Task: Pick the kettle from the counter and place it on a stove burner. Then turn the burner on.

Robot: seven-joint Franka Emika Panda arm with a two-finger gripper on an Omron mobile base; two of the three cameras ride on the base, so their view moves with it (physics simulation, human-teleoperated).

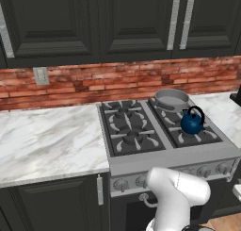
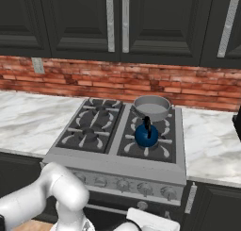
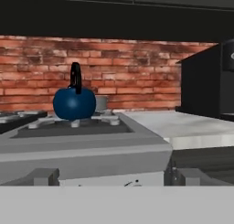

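Note:
The small glossy blue kettle (image 1: 192, 122) (image 2: 146, 136) stands upright on the front right stove burner (image 1: 203, 135) (image 2: 160, 151) of the grey cooktop, its black handle arched above it. From the hand view the kettle (image 3: 74, 104) lies ahead and left of centre, beyond the stove's front edge. My gripper (image 3: 117, 177) is low in front of the stove, open, its fingertips (image 3: 45, 176) wide apart with nothing between them. White marble counter (image 1: 47, 136) (image 2: 212, 145) runs on both sides of the stove.
A grey metal pan (image 1: 172, 99) (image 2: 151, 107) sits on the rear right burner, just behind the kettle. A row of knobs (image 1: 204, 171) (image 2: 122, 185) lines the stove front. A dark appliance (image 3: 205, 81) stands on the right counter. My white arm (image 1: 176, 197) (image 2: 56, 192) bends low before the stove.

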